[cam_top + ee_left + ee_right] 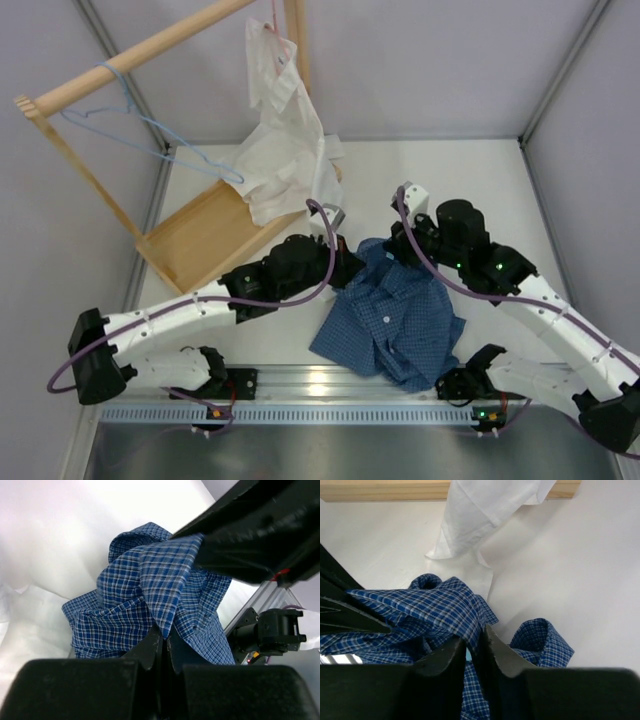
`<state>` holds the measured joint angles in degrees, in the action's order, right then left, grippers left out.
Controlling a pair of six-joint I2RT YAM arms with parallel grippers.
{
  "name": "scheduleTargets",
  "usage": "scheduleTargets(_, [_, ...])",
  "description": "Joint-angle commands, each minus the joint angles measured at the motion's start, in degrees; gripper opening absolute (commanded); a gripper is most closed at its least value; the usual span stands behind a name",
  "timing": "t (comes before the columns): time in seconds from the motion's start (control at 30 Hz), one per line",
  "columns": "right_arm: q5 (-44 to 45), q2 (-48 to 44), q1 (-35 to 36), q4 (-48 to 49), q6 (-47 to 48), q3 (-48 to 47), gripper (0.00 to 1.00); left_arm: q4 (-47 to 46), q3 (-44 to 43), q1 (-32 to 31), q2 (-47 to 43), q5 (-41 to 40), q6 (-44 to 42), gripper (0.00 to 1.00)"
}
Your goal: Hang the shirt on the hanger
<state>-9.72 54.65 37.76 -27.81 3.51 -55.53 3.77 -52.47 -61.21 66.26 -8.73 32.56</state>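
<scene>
- Right, the worry first: the shirt is a crumpled heap at the lower centre of the top view, and each arm has only a thin pinch of cloth. Any lift could let a fold slide out.
- The hanger hangs on the rod at the upper left, well apart from the shirt. That's a long carry, and I'd say the bunched collar would jam on the wire if nobody spreads it.
- The white shirt droops down close to the blue one's top edge, so its loose cloth could get caught and dragged along.
- Left gripper: fingers pressed together at the bottom of its own view, nipping a fold of checked cloth.
- Right gripper: fingers drawn almost together, with only a sliver of gap and blue cloth caught in it. In the left wrist view it sits at the upper right, holding the shirt's raised edge.
- The rest of the shirt lies on the table.
</scene>
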Motion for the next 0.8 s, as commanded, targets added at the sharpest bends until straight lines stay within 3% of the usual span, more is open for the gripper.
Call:
scheduleTargets(0.0, [4.0, 1.6, 0.4, 7.5, 0.5, -2.2, 0.14, -1.0, -1.2, 0.0, -1.6, 3.4, 0.2, 0.00])
scheduleTargets(0.03, [8.4, 1.8, 0.4, 8.4, -0.5, -2.6, 0.00, -1.0, -1.5, 0.0, -1.7, 4.2, 0.0, 0.03])
scheduleTargets(0.07, [9.7, 0.6, 0.4, 8.9, -1.7, -2.2, 0.00, -1.0, -1.7, 0.0, -2.4, 5.6, -0.5, 0.16])
scheduleTargets(0.1, [12.9, -0.4, 0.5, 9.4, -2.3, -1.7, 0.00, -0.9, -1.4, -0.1, -3.1, 5.7, -1.2, 0.38])
scheduleTargets(0.13, [14.2, -1.6, 0.4, 9.8, -3.0, -1.1, 0.00, 0.1, -1.0, -0.1, -4.1, 4.9, -1.4, 0.90])
scheduleTargets(0.17, [15.2, -4.3, 0.3, 9.9, -3.1, 0.1, 0.00, 1.0, 0.8, -0.1, -6.8, 2.1, -1.5, 0.98])
scheduleTargets(0.3, [19.2, -9.7, 0.1, 8.0, -6.2, 2.3, 0.00, 3.3, 9.5, 0.0, -16.5, -4.7, 0.0, 0.98])
scheduleTargets(0.43, [17.9, -14.1, 0.1, 6.1, -7.7, 3.1, 0.00, -2.4, 21.2, 0.0, -22.4, -2.2, 3.5, 0.98])
scheduleTargets(0.63, [14.9, -18.2, 0.1, 2.6, -9.2, 1.1, 0.00, -13.9, 32.8, -0.1, -13.1, 10.6, 7.4, 0.97])
scheduleTargets(0.77, [12.3, -18.7, 0.1, 0.1, -8.9, -2.2, 0.00, -26.4, 38.7, -0.1, -8.8, 18.0, 6.4, 0.97])
